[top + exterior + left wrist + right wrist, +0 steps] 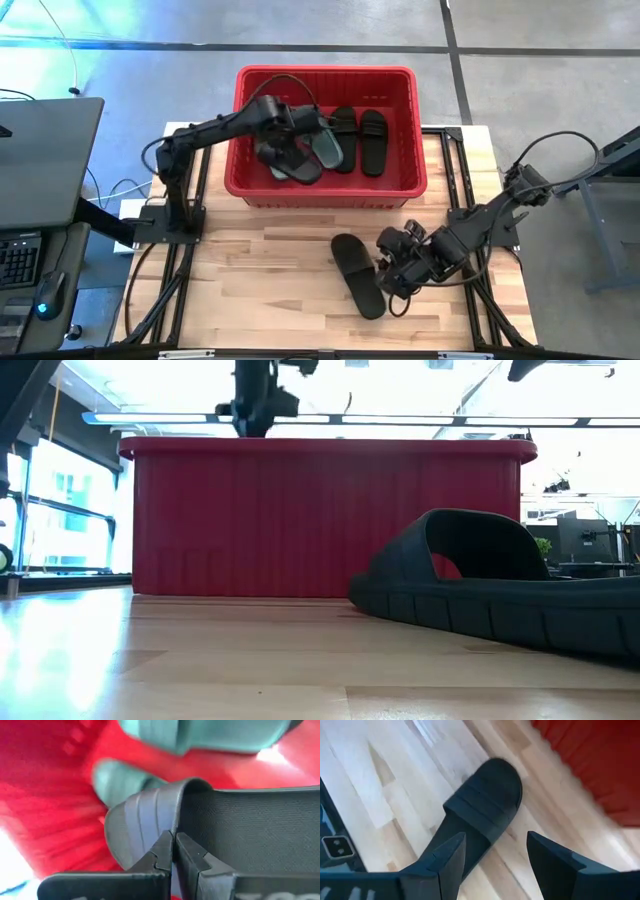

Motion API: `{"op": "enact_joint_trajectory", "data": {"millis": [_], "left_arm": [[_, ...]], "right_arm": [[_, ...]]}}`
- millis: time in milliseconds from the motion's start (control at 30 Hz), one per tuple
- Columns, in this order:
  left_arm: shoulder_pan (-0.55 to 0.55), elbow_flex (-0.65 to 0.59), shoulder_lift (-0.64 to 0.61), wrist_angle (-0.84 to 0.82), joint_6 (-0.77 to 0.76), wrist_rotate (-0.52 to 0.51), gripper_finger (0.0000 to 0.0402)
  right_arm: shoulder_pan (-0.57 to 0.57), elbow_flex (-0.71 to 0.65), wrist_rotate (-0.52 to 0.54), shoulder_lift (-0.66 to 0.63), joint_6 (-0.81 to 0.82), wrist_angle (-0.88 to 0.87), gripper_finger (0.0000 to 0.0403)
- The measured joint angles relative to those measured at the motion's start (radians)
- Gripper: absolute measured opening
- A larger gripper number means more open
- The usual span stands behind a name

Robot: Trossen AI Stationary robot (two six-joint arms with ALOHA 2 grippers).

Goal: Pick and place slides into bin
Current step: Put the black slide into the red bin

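Note:
The red bin (400,80) stands at the table's far middle; it also shows in the low view (300,520). Inside lie two black slides (373,140) and a sage green slide (327,150). My left gripper (278,152) reaches into the bin's left half and is shut on another black slide (295,168). A second green slide (125,780) shows behind it in the left wrist view. One black slide (358,275) lies sole down on the table, in front of the bin. My right gripper (392,272) is open just right of it, its fingers (452,855) over the slide's near end. My left gripper (172,852) pinches the black slide's strap at its edge (176,820) between its two fingers, the ribbed outer face on one side and the textured inner face on the other. The fingers come from above into the bin. The slide is lifted.
The bin's thick rim (325,72) and walls surround my left gripper. Bare wooden table (250,280) lies left of the loose slide. A dark desk with a keyboard (20,255) stands beyond the table's left edge.

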Motion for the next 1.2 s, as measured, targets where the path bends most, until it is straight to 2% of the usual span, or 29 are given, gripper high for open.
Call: {"op": "enact_joint_trajectory", "data": {"millis": [100, 233, 433, 600, 800, 900, 1067, 1200], "left_arm": [[0.034, -0.114, 0.001, 0.072, -0.002, 0.068, 0.0], [0.033, -0.235, 0.001, 0.204, -0.003, 0.094, 0.0001], [0.034, -0.326, 0.001, 0.36, 0.024, 0.106, 0.0023], [0.048, -0.333, 0.0, 0.39, 0.024, 0.131, 0.006], [0.047, -0.333, 0.0, 0.393, 0.026, 0.14, 0.0115], [0.047, -0.333, 0.0, 0.393, 0.052, 0.186, 0.0142], [0.046, -0.332, 0.0, 0.393, 0.117, 0.274, 0.0181], [0.046, -0.332, 0.0, 0.394, 0.122, 0.276, 0.0204]], "right_arm": [[0.012, -0.001, 0.037, 0.0, -0.043, 0.0, 0.02], [0.012, -0.038, 0.116, 0.0, -0.07, 0.01, 0.02], [0.011, -0.226, 0.133, 0.0, -0.19, 0.172, 0.02], [0.011, -0.398, 0.138, 0.0, -0.309, 0.411, 0.02], [0.004, -0.499, 0.239, 0.0, -0.502, 0.58, 0.02], [-0.002, -0.527, 0.2, 0.0, -0.623, 0.635, 0.02], [0.002, -0.556, 0.057, 0.0, -0.796, 0.749, 0.02], [0.013, -0.557, 0.124, 0.0, -0.843, 0.781, 0.02]]}}
